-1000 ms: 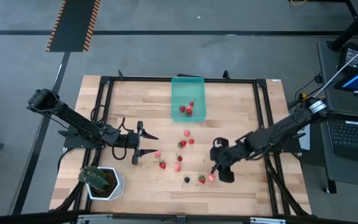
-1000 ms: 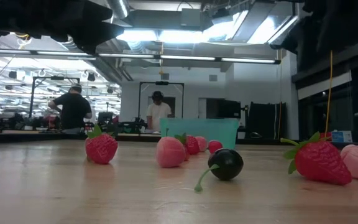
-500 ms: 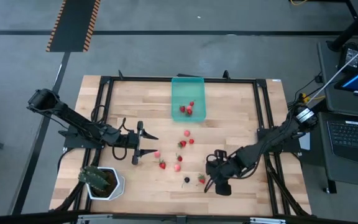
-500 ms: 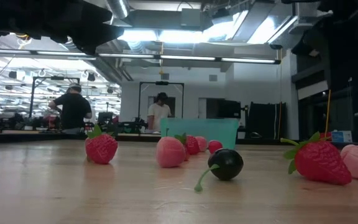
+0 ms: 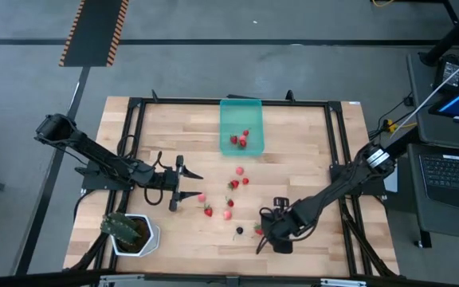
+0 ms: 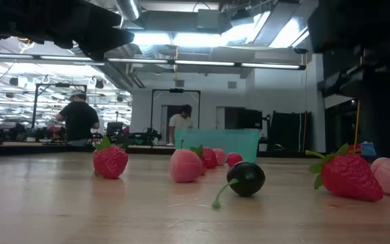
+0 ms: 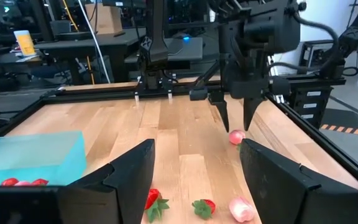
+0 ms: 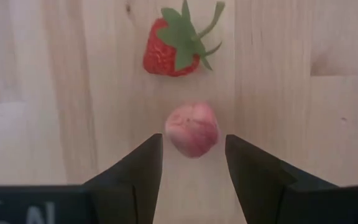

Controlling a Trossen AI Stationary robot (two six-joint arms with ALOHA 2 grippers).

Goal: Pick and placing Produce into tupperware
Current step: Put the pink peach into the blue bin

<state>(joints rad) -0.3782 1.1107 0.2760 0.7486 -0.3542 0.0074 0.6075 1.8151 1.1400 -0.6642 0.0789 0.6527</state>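
Straddling pink fruit (image 8: pixel 192 129), right gripper (image 8: pixel 191 163)

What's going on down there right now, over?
Right gripper open, straddling a pink fruit. Left gripper open, idle left of the fruits. Four fruits in the tupperware. Nothing in the way.

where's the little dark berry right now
The dark berry lies on the table's near part in the high view, just left of the right gripper, with a red strawberry between them.
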